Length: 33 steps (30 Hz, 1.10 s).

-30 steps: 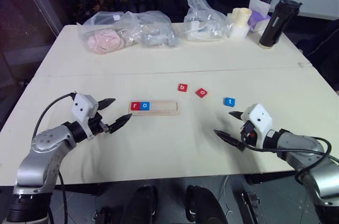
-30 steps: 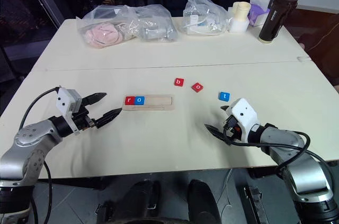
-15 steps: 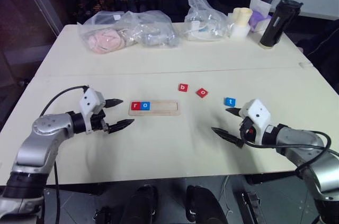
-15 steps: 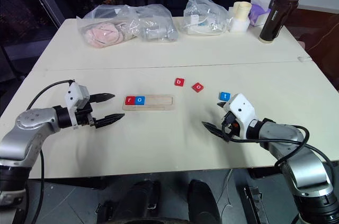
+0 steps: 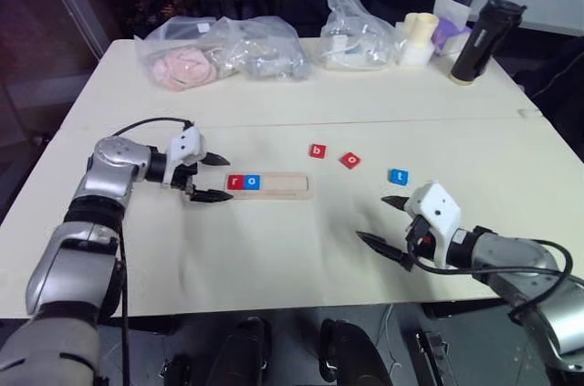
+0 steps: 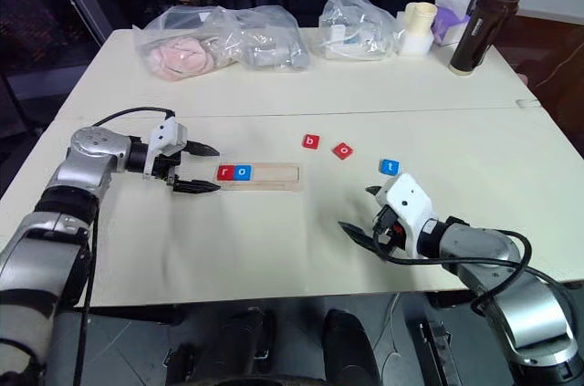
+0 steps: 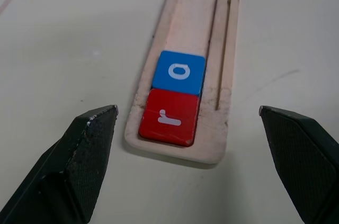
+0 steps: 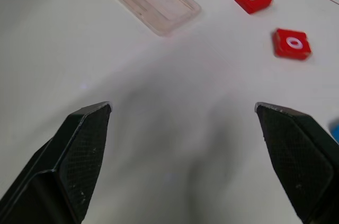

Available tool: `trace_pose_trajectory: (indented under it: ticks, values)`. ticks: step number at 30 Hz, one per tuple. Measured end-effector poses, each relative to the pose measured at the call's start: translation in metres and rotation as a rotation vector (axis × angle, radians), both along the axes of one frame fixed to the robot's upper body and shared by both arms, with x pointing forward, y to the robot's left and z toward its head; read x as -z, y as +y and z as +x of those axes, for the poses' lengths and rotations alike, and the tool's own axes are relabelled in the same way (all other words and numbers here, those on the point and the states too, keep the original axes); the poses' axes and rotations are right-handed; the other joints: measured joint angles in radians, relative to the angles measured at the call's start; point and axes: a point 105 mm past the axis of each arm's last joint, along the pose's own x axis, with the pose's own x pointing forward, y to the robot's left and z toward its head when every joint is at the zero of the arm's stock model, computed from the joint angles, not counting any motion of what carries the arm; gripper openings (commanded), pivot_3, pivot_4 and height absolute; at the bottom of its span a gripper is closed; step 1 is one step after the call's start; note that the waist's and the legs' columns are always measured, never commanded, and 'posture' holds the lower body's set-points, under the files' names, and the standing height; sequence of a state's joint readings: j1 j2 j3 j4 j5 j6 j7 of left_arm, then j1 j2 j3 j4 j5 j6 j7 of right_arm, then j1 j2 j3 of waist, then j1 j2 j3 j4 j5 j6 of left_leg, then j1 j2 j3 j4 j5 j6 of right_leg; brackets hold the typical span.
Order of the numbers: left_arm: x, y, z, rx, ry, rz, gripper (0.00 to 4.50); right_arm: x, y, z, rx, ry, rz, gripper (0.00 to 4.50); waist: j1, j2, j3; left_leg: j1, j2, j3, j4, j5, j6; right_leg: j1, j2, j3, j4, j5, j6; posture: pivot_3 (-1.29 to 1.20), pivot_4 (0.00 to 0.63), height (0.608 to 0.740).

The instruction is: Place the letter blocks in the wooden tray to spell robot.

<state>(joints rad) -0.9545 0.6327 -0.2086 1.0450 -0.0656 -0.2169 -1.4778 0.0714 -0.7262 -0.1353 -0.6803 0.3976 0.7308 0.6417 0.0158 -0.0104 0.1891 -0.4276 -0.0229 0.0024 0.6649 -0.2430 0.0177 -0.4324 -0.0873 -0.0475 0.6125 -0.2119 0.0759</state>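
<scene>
A pale wooden tray [image 5: 267, 185] is lying just left of centre in the head camera's frame on a cream table [image 5: 301, 103], its left end already carrying a red r block [image 5: 235, 182] and, touching it on the right, a blue o block [image 5: 252, 182], while the remaining slots are sitting bare. The left gripper [image 5: 212, 177] is hovering at the tray's left end, its two black fingers spread wide apart and holding nothing, one fingertip lying above the tray's line in the frame and the other below it; in the left wrist view the tray [image 7: 183, 70] is running away between those parted fingers [image 7: 79, 160], with the red r tile [image 7: 169, 117] nearest and the blue o tile [image 7: 179, 72] behind it. Right of centre, three loose tiles are waiting on the bare tabletop: a red b block [image 5: 317, 151], a red o block [image 5: 350, 160] just beside it to the right, and a blue t block [image 5: 398, 176] further right and slightly lower. The right gripper [image 5: 391, 223] is hanging in the lower right of the frame, below the blue t tile and apart from it, its jaws likewise standing wide open and empty. Along the top of the frame, clear plastic bags [image 5: 219, 50] are resting at upper left and upper centre, and a black bottle [image 5: 477, 41] is standing upright at upper right.
</scene>
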Motion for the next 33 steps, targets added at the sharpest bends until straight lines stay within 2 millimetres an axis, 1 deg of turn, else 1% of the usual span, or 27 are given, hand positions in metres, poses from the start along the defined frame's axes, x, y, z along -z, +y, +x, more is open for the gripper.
trace_pose_trajectory:
  ticks: [5,7,13,28,31,32,33]
  values:
    - [0.010,-0.010,0.004,0.029,0.018,0.046,4.50,0.001,0.001,-0.008,0.020,-0.001,-0.010,4.47,-0.002,-0.001,0.001,0.000,0.000,0.000,0.000,0.000,0.000,0.000,0.000,0.000,0.001,0.002,0.003,0.00,0.150,0.740]
    - [0.010,-0.012,0.007,0.025,0.009,0.060,4.50,0.001,0.002,-0.009,0.028,-0.005,-0.013,4.47,-0.001,-0.002,0.001,0.001,0.001,-0.001,0.001,0.000,0.000,0.000,0.000,0.000,0.002,0.002,0.003,0.00,0.150,0.740]
    - [0.015,-0.015,0.009,0.022,0.007,0.094,4.50,0.001,0.003,-0.013,0.039,-0.007,-0.014,4.47,-0.001,-0.002,0.001,0.000,0.001,-0.001,0.002,0.000,0.000,0.000,0.000,0.000,0.002,0.002,0.004,0.00,0.150,0.740]
    - [0.018,-0.015,0.011,0.011,-0.010,0.117,4.50,-0.001,0.003,-0.011,0.048,-0.017,-0.018,4.47,-0.001,-0.002,0.000,0.004,0.001,-0.001,0.003,0.000,0.000,0.004,0.000,0.000,0.002,0.002,0.004,0.00,0.150,0.740]
    - [0.018,-0.016,0.010,0.019,-0.007,0.115,3.64,-0.001,0.003,-0.011,0.048,-0.017,-0.019,4.50,-0.001,-0.002,0.000,0.004,0.001,-0.001,0.003,0.000,0.000,0.004,0.000,0.000,0.002,0.002,0.004,0.00,0.150,0.740]
    - [0.019,-0.016,0.010,0.021,-0.007,0.115,3.24,-0.001,0.003,-0.011,0.048,-0.017,-0.019,4.50,-0.001,-0.002,0.000,0.004,0.001,-0.001,0.003,0.000,0.000,0.004,0.000,0.000,0.002,0.002,0.004,0.00,0.150,0.740]
    - [0.019,-0.017,0.010,0.023,-0.012,0.115,3.13,-0.001,0.003,-0.011,0.047,-0.019,-0.020,4.50,0.000,-0.002,0.000,0.004,0.001,-0.001,0.003,0.000,0.000,0.004,0.000,0.000,0.002,0.002,0.004,0.00,0.150,0.740]
